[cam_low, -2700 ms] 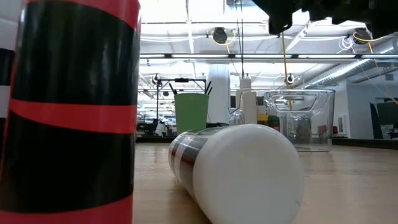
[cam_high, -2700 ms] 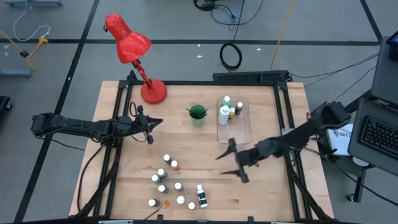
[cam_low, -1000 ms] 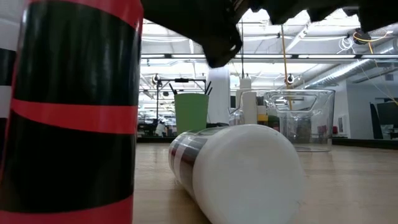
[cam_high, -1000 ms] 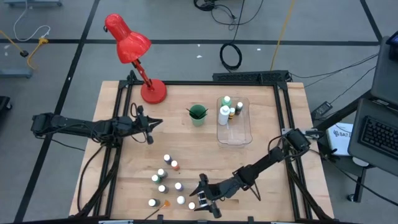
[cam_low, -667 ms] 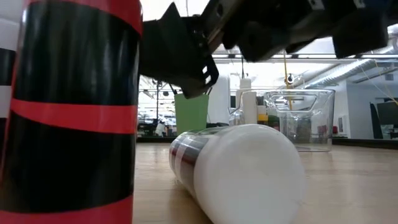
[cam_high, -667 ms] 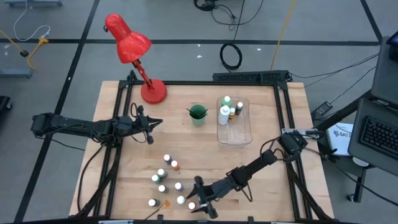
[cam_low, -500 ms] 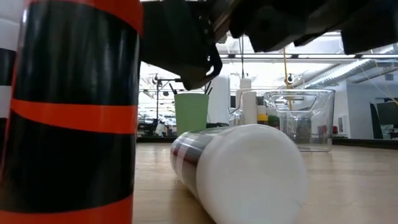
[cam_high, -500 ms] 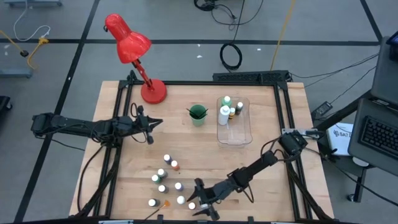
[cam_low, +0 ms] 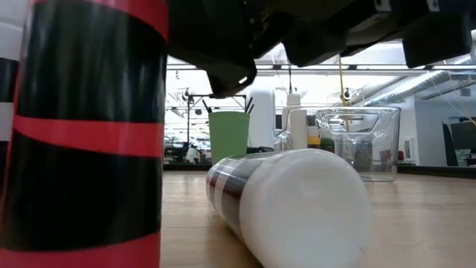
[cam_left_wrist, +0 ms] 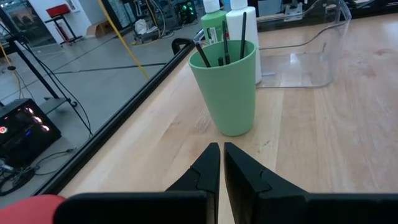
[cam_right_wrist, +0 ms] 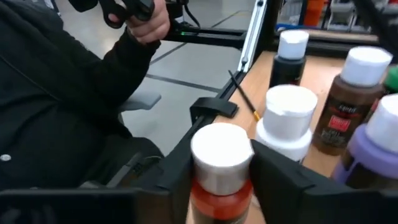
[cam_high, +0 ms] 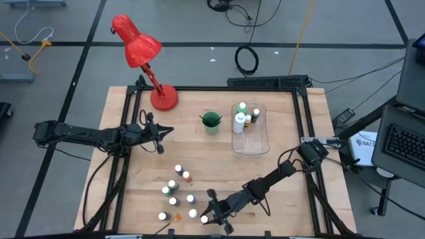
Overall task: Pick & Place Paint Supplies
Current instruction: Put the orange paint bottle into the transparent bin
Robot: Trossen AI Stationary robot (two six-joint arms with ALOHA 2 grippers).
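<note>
Several small white-capped paint bottles [cam_high: 176, 189] stand near the table's near edge. My right gripper [cam_high: 207, 216] reaches in level from the right and is shut on one of them, an orange-bodied bottle [cam_right_wrist: 219, 186]. A taller bottle [cam_low: 297, 201] lies on its side right by it. A thin brush [cam_right_wrist: 242, 93] lies at the near edge. More brushes stand in the green cup [cam_left_wrist: 227, 84]. My left gripper [cam_high: 161, 133] hovers shut over the table's left side, short of the cup [cam_high: 211, 122]. My right gripper pinches the orange bottle between its two fingers [cam_right_wrist: 277, 177], which lie on opposite sides just under the white cap [cam_right_wrist: 221, 149]. The fingers come in about level from the table's right. The bottle stands upright; its foot is hidden below the picture's edge.
A clear bin [cam_high: 250, 136] at the far right holds bottles [cam_high: 240, 119] at its far end. A red desk lamp [cam_high: 143, 53] stands at the far left corner. A person's dark sleeve [cam_right_wrist: 62, 93] shows beyond the near edge. Bare wood lies mid-table.
My right gripper has gone a little toward the table's near left and down among the bottles, rolling slightly. It now has the orange bottle between its fingers. The bottle lying on its side has shifted a little.
</note>
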